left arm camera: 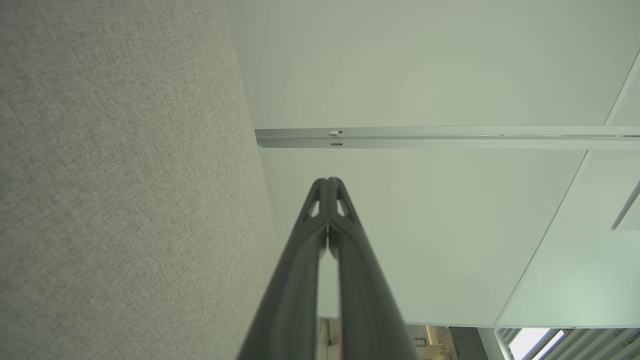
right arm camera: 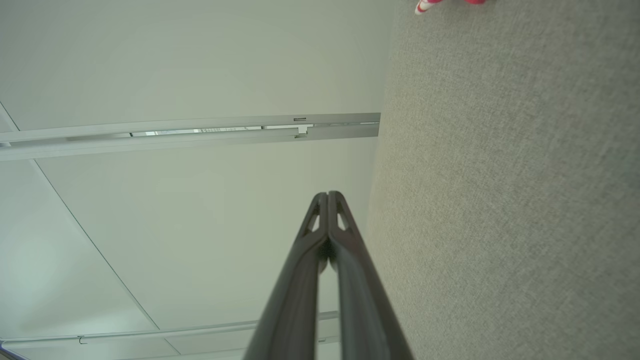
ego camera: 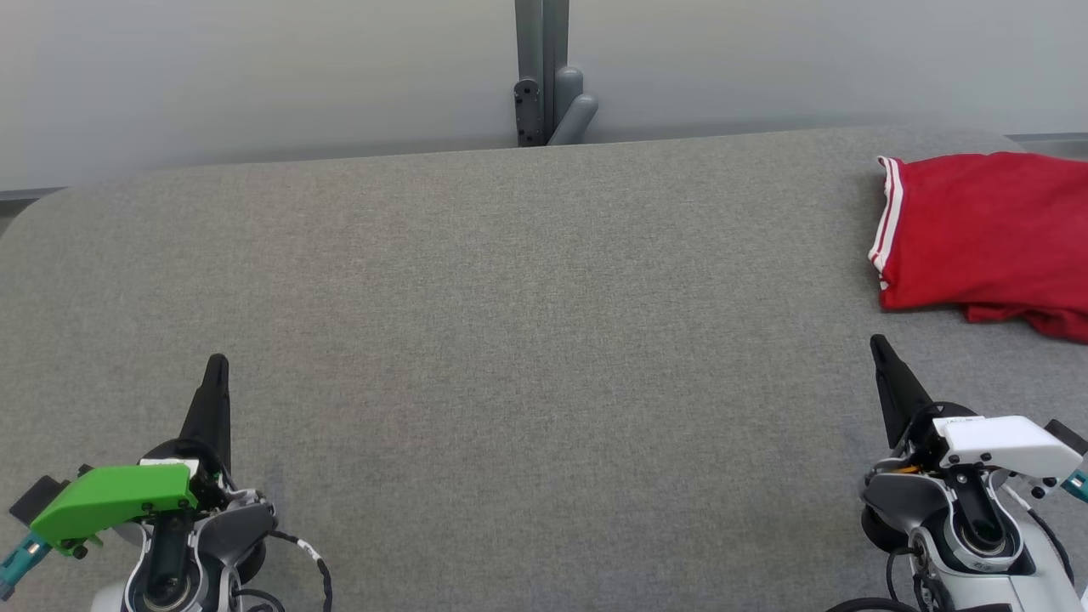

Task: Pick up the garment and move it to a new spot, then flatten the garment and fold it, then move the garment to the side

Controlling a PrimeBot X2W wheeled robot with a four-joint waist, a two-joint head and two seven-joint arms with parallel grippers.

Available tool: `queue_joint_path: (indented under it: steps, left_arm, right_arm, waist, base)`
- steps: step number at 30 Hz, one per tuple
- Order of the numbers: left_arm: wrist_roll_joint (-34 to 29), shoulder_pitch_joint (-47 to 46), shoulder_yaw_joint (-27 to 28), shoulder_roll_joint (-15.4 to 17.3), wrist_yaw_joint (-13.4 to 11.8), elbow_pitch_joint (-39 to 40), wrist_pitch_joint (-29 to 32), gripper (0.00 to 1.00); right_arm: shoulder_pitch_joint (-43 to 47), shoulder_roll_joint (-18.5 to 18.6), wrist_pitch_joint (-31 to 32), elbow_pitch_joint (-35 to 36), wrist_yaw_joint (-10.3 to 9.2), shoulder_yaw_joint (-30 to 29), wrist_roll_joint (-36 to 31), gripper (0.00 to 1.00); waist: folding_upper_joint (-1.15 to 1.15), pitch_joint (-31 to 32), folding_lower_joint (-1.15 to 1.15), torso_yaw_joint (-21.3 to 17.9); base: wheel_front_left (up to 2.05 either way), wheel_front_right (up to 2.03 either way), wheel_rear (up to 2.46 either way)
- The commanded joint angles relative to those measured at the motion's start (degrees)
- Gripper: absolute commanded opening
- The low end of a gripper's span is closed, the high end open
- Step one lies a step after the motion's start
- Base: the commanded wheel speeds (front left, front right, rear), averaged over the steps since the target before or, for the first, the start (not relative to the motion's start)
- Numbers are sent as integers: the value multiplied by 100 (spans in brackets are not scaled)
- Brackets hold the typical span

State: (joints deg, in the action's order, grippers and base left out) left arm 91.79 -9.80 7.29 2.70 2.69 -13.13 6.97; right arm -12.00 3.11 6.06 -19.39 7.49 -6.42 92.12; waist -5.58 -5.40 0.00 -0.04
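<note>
The left gripper hangs well above the near edge of the grey table. Its two dark fingers are pressed tight together with nothing between them. It points away from the robot, across the cloth top. I think it is just parked there, out of the way.

Ahead of both grippers is a wide stretch of grey cloth. At the far edge a grey post stands against the pale wall.

The right gripper hangs well above the table too, well apart from the left one. Its fingers are also squeezed shut on nothing.

The red garment lies on the table, ahead of the right gripper and a bit to its right. It is near the gripper but not touching it. It has white stripes on its left edge. That edge looks neat, but the part nearest the gripper is bunched up. Some of it runs off the picture, so I cannot tell its whole shape. The right gripper is the closer one, so I think it would be the one to reach for it
</note>
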Motion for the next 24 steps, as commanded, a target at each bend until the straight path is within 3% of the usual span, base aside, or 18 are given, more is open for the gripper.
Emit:
queue_joint_path:
  steps: [1, 24]
  left_arm:
    - [9, -62, 13, 33, -11, 14, -5, 0]
    - [9, -62, 13, 33, -11, 14, -5, 0]
  right_arm:
    - [-10, 46, 28, -9, 1, 6, 36, 0]
    - [-5, 62, -3, -7, 1, 37, 71, 0]
  waist:
    - [0, 0, 0, 0]
    - [0, 0, 0, 0]
  base:
    - [0, 0, 0]
    - [0, 0, 0]
